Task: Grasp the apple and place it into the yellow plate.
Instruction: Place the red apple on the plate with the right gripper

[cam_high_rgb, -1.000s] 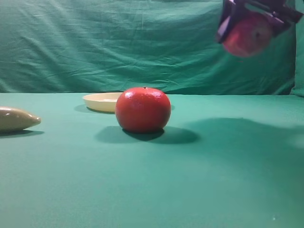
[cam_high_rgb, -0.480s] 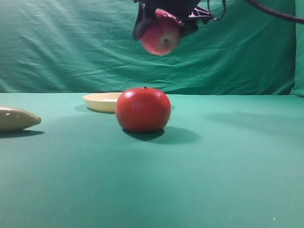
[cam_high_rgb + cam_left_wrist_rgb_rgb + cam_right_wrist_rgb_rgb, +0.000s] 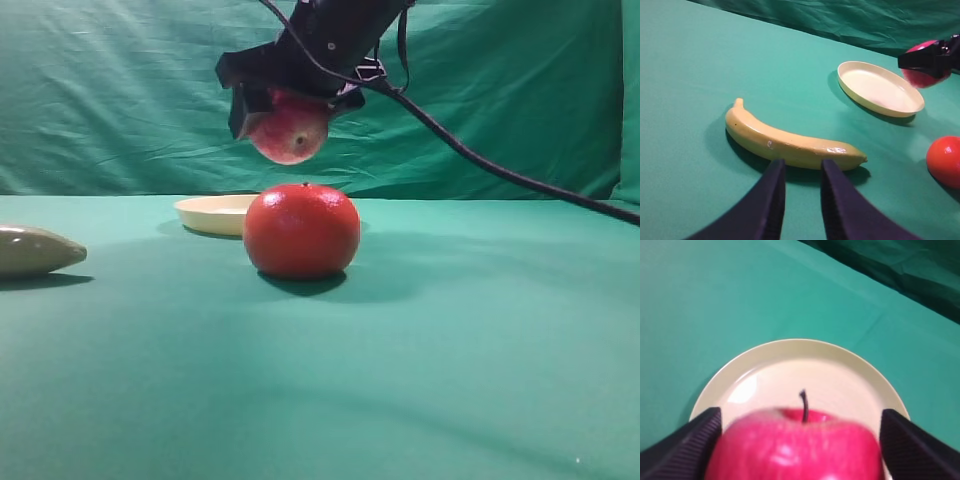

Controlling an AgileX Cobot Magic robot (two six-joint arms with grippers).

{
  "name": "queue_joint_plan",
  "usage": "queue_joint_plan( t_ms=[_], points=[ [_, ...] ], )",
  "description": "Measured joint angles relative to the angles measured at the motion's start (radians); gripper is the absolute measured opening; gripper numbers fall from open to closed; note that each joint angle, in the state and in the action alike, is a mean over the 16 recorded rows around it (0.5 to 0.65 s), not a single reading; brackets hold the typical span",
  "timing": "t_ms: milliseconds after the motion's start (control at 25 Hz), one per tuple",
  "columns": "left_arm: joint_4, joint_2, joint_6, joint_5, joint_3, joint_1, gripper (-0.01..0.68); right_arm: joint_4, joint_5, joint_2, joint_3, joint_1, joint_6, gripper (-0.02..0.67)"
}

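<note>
- Two tools show: the right tool [image 3: 288,112] carries the apple [image 3: 290,135] between its jaws, up in the air above the desk [image 3: 450,380]; the left tool [image 3: 799,197] hangs over the banana [image 3: 790,142] with its jaws set narrowly apart and nothing between them.
- From the right wrist view, the apple sits stem-up between the two dark fingers [image 3: 685,447], one on each side of the fruit, and the yellow plate [image 3: 790,370] lies directly beyond and below it.
- Seen from the high view, the plate rests on the desk behind the smooth orange-red fruit [image 3: 301,231], and the held apple hangs above that stretch, clear of both.
- The step in hand looks like the final approach and set-down; the apple is not yet in the plate.
- To do it well, the right tool should centre the apple over the plate's flat middle, not its low rim, before descending.
- A slow, straight drop would keep the apple from swinging toward the orange-red fruit nearby.
- Releasing only when the apple is low over the plate's floor seems wise: it is round and could roll over the shallow rim.
- The left tool need not move.
</note>
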Motion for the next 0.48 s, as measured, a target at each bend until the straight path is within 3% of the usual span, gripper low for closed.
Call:
queue_joint_plan(
  t_ms=[160, 480],
  points=[
    [0.000, 0.000, 0.000, 0.000, 0.000, 0.000, 0.157, -0.011, 0.103, -0.044, -0.039, -0.021, -0.002, 0.508],
    [0.000, 0.000, 0.000, 0.000, 0.000, 0.000, 0.157, -0.056, 0.431, -0.231, -0.081, -0.103, 0.068, 0.192]
  ],
)
